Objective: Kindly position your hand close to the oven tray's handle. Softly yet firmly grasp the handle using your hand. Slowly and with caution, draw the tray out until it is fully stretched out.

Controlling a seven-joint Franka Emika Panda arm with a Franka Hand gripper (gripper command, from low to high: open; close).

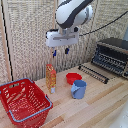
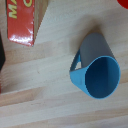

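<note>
One end effector (image 1: pixel 60 51) hangs high above the bench (image 1: pixel 100 107), fingers parted and holding nothing, over the blue mug (image 1: pixel 78 89). Well apart, at the exterior view's right, the oven (image 1: pixel 112 56) stands with its tray (image 1: pixel 94 73) lying out front, handle (image 1: pixel 91 75) along the outer edge.

Ext cam wide, front-on, wrist cam top-down, both see blue mug (image 1: pixel 78 89) (image 2: pixel 97 70)
</note>
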